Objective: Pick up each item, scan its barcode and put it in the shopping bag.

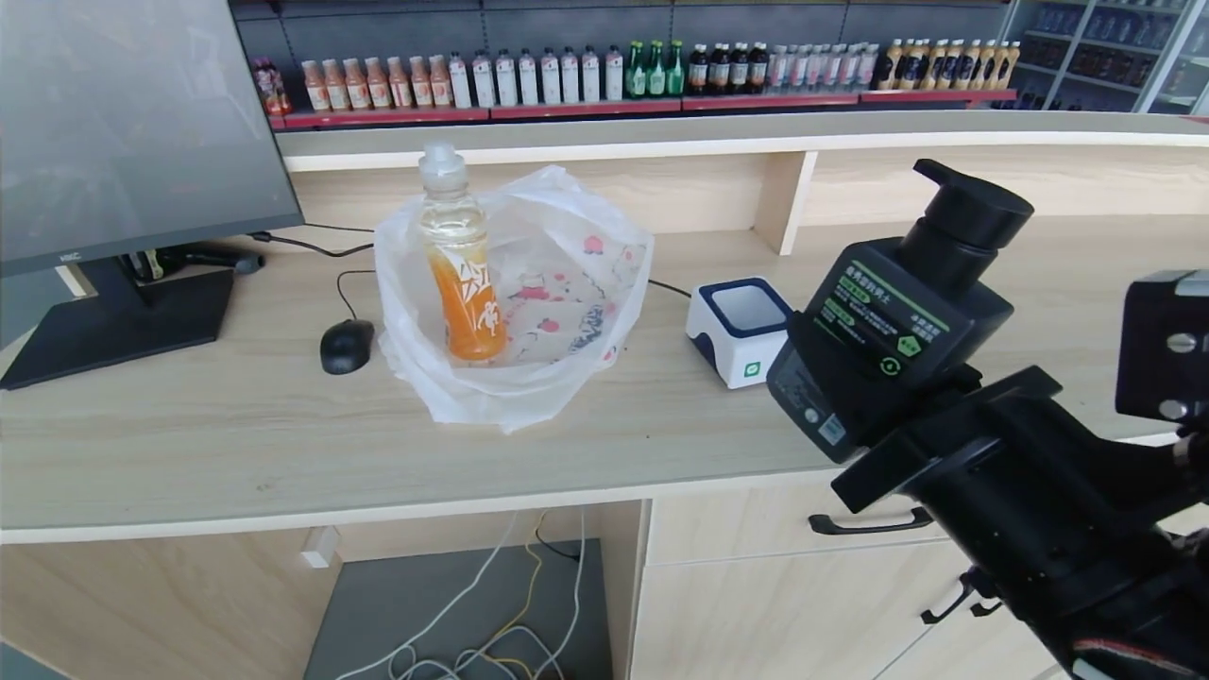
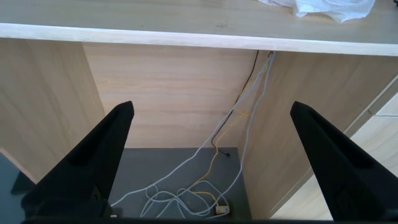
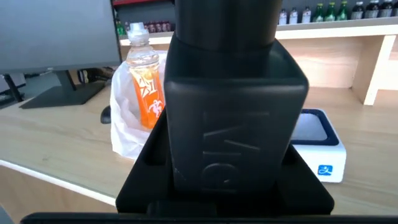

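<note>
Pale wood counter (image 1: 236,434) with drawers (image 1: 737,524), monitor (image 1: 123,113) at left, bottle-stocked shelves (image 1: 614,106) behind.

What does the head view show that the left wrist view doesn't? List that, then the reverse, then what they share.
Head view, not left wrist: the monitor, mouse, scanner, the orange drink bottle standing in the shopping bag, and the black pump bottle clamped in the right gripper. Left wrist, not head: the left gripper, fingers open, facing the recess under the counter. Both: the counter, part of the shopping bag, and the cables beneath.
</note>
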{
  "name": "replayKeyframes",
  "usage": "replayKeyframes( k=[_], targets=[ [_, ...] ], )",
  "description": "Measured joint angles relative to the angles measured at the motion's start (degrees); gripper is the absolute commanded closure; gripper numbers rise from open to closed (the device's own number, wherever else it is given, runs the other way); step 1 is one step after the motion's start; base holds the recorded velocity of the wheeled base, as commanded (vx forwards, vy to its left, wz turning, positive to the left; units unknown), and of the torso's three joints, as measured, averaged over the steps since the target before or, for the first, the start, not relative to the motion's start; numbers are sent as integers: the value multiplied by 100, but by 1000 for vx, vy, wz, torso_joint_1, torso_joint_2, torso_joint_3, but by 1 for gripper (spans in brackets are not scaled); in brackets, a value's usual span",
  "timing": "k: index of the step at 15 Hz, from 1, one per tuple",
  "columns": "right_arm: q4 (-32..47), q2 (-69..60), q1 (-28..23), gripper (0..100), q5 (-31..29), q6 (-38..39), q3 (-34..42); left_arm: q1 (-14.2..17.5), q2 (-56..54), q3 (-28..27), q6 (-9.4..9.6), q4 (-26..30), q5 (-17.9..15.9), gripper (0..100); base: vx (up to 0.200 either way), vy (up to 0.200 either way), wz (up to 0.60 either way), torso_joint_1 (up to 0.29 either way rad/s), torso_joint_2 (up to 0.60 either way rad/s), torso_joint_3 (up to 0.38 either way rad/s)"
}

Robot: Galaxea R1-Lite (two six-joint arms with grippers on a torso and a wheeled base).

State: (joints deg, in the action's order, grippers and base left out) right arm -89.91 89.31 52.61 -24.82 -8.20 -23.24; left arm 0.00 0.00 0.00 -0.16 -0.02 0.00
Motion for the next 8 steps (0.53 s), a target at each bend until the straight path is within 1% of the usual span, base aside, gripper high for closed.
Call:
replayKeyframes(
  k=[5, 7, 8],
  targets=[
    [-12, -74, 48, 100, 27, -150, -93, 0, 0, 0, 0, 2, -2, 0, 0, 0, 0, 0, 0, 0],
    [2, 72, 160, 100, 277, -249, -156, -10, 0, 0, 0, 2, 0, 0, 0, 0, 0, 0, 0, 0],
    [-1, 151, 182, 100, 490, -457, -162, -10, 0, 0, 0, 2, 0, 0, 0, 0, 0, 0, 0, 0]
  ],
)
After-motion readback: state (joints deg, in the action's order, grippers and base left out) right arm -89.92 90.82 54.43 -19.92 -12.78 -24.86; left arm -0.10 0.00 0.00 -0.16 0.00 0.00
